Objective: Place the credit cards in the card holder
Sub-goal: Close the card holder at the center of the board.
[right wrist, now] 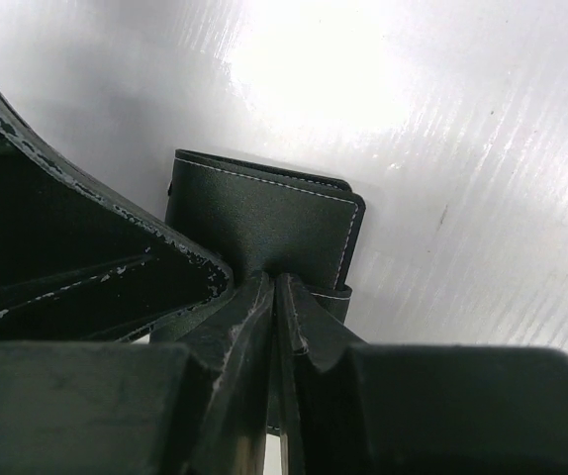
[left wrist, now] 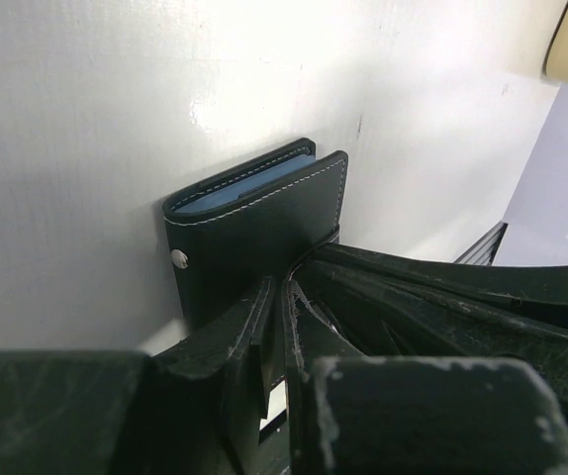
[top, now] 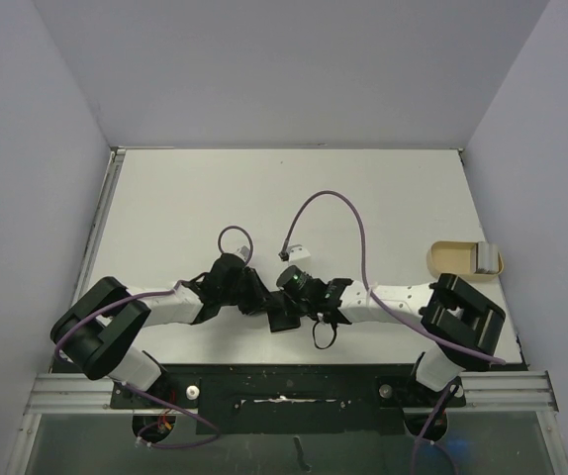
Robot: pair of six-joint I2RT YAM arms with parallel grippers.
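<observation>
I'm looking at the card holder (left wrist: 254, 213) close up on the left wrist view. It's black leather with pale stitching round the edge, folded over, with a small metal snap stud on its left side. A grey-blue strip shows between the two leaves along the top; card or lining, I can't tell. The right wrist view gives me its plain black face, another leaf's stitched edge showing at the lower right. The left gripper (left wrist: 276, 297) and right gripper (right wrist: 276, 287) are both closed at the holder. From above, one pale grey card (top: 485, 257) lies at the right end of the tan tray (top: 450, 259), well apart from the holder.
</observation>
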